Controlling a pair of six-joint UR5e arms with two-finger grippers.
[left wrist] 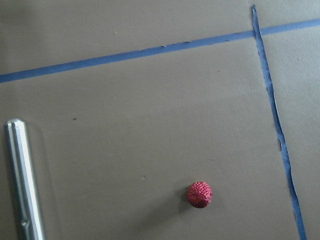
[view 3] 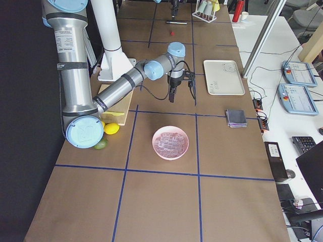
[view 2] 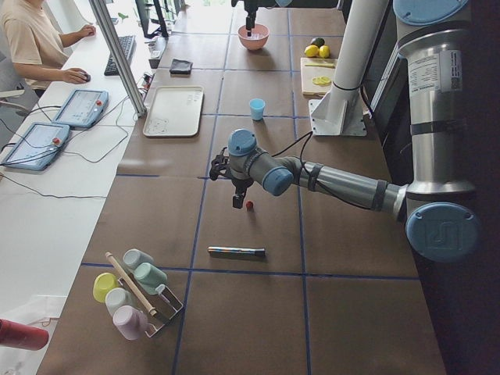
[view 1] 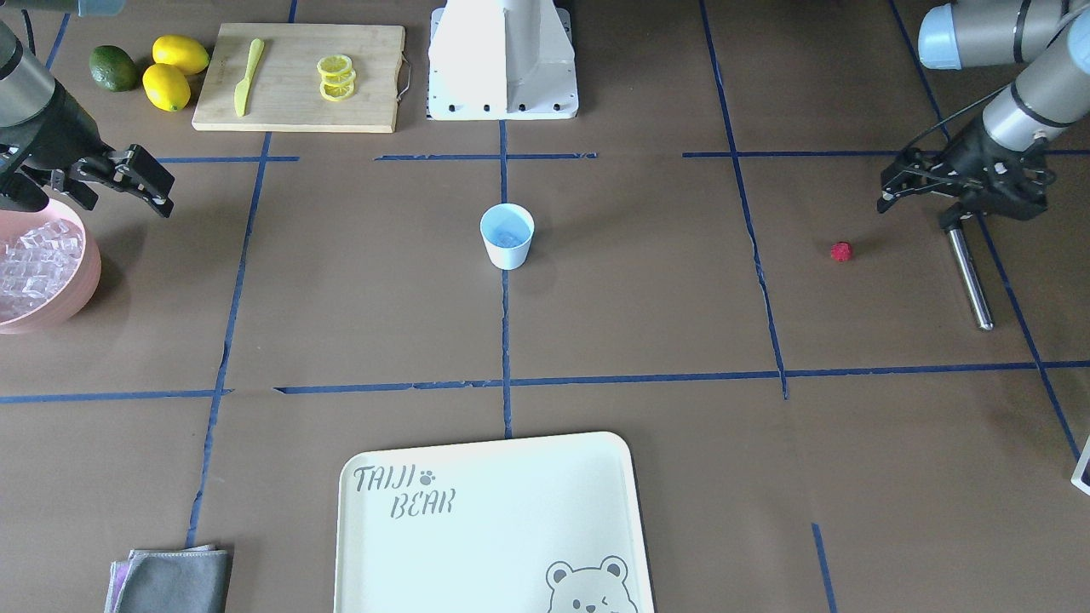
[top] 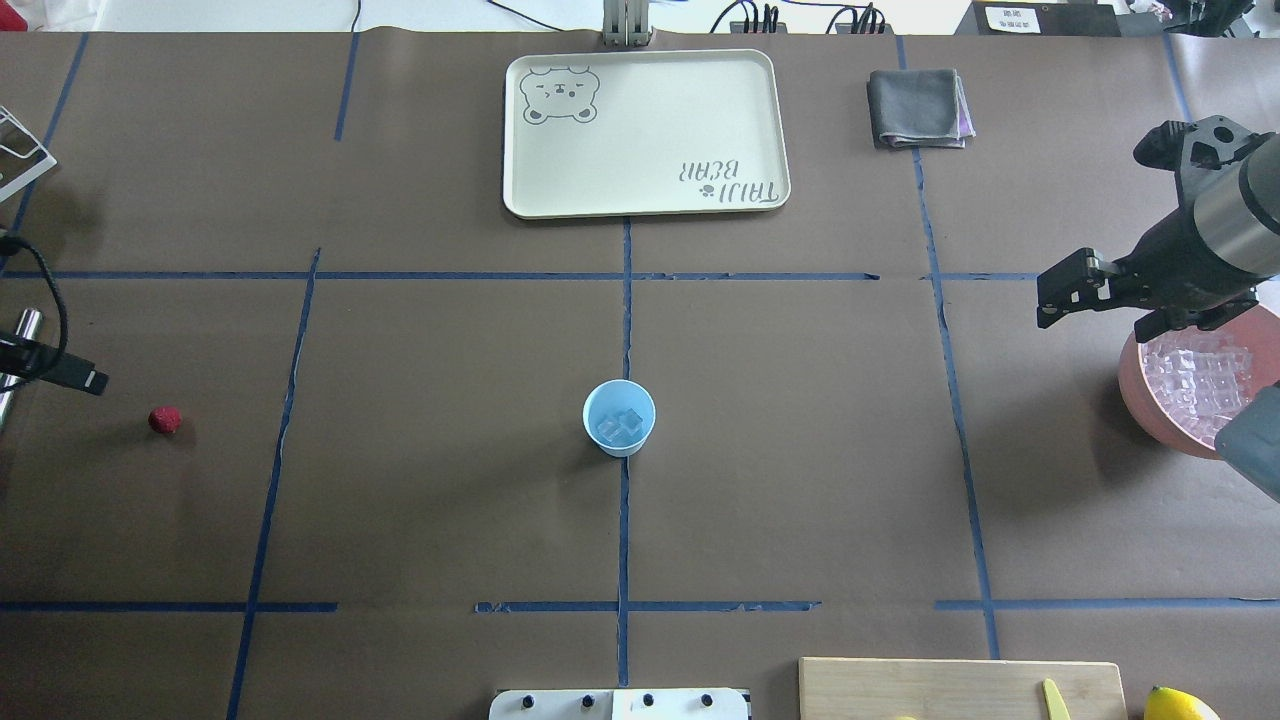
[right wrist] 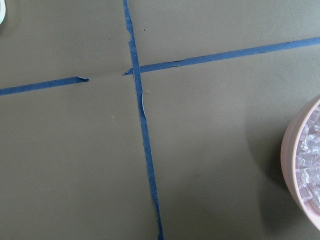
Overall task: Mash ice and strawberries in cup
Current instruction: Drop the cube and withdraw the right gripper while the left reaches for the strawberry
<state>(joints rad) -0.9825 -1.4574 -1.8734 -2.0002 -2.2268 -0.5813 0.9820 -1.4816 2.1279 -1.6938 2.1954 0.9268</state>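
The pale-blue cup (view 1: 507,237) stands upright at the table's middle, also in the overhead view (top: 619,417). A couple of clear ice cubes (top: 620,425) lie in it. The red raspberry (view 1: 841,251) lies on the table, also in the left wrist view (left wrist: 200,194). My left gripper (view 1: 887,191) hovers open and empty, above and beside the berry. My right gripper (view 1: 167,196) is open and empty, just beside the pink bowl (view 1: 81,285) full of ice (view 1: 34,260).
A metal rod (view 1: 971,272) lies on the table under my left arm. A cutting board (view 1: 298,77) with lemon slices and a knife, two lemons and an avocado sit near my base. A cream tray (view 1: 494,528) and a grey cloth (view 1: 174,579) lie at the far edge.
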